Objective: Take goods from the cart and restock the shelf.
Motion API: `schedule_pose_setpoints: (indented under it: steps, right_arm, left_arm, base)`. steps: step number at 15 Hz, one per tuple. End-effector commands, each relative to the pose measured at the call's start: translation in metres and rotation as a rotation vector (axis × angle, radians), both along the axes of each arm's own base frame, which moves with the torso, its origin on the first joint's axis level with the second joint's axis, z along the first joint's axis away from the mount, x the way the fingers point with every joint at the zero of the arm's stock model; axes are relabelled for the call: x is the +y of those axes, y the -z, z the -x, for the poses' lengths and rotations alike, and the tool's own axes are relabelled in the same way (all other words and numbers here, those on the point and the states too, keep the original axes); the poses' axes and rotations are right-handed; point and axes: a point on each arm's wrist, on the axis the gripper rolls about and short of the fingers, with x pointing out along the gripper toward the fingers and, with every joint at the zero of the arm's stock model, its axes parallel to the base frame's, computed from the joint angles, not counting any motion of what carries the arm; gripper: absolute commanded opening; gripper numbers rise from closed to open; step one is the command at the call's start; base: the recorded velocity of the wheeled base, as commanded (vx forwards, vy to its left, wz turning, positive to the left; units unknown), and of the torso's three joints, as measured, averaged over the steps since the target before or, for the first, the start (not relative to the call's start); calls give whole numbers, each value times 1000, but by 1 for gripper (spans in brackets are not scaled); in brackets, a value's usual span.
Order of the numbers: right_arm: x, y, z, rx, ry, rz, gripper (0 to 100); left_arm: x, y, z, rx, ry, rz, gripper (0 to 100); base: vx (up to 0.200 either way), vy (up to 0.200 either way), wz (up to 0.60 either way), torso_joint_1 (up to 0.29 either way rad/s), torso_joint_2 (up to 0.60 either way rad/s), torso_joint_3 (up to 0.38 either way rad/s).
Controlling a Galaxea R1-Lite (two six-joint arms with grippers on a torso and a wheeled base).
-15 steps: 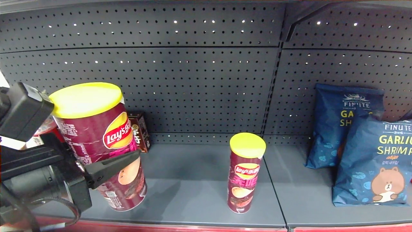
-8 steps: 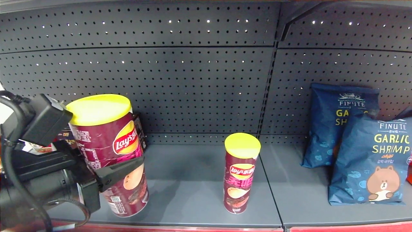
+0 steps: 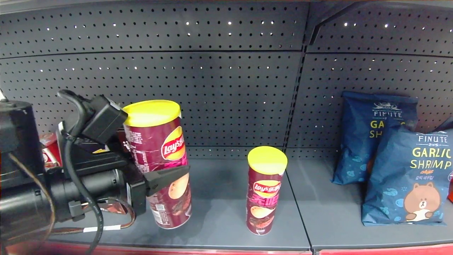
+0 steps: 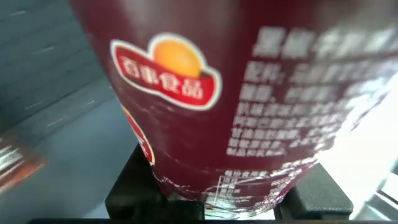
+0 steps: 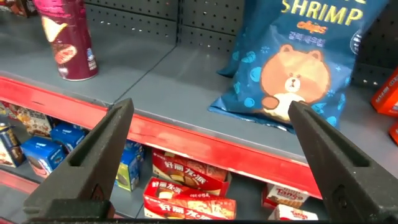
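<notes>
Gripped can (image 3: 161,166) maroon, lid (image 3: 152,112) yellow, front bag (image 3: 407,177) blue

Shop aisle, pegboard-backed shelf (image 3: 219,193), crisp cans (image 3: 266,191), snack bags (image 3: 410,177)

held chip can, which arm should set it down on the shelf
Left. The left gripper holds the chip can at the shelf, beside the standing can; the right gripper is open and empty.

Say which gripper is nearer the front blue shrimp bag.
Right. The right gripper faces the bag from before the shelf; the left gripper holds a chips can far leftward.
</notes>
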Motion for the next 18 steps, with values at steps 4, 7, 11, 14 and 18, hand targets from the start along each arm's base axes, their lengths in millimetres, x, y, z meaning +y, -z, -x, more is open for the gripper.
schedule_pose_setpoints:
  steps: [4,7,11,14,18]
  right_arm:
    - [0,0,0,1,-2,2,100]
    - [0,0,0,2,-5,3,100]
    - [1,0,0,1,-23,4,100]
    - [1,0,0,0,-32,8,100]
    - [1,0,0,0,-32,8,100]
  left_arm:
    - [-13,44,-67,17,57,27,0]
    - [-16,68,-108,-31,140,80,0]
    - [-33,76,-150,-50,255,112,0]
    - [-47,88,-177,-57,308,121,0]
    - [-62,94,-196,-73,364,131,0]
  base:
    - [0,0,0,0,0,0]
    - [0,0,0,0,0,0]
    - [0,0,0,0,0,0]
    - [0,0,0,0,0,0]
    - [0,0,0,0,0,0]
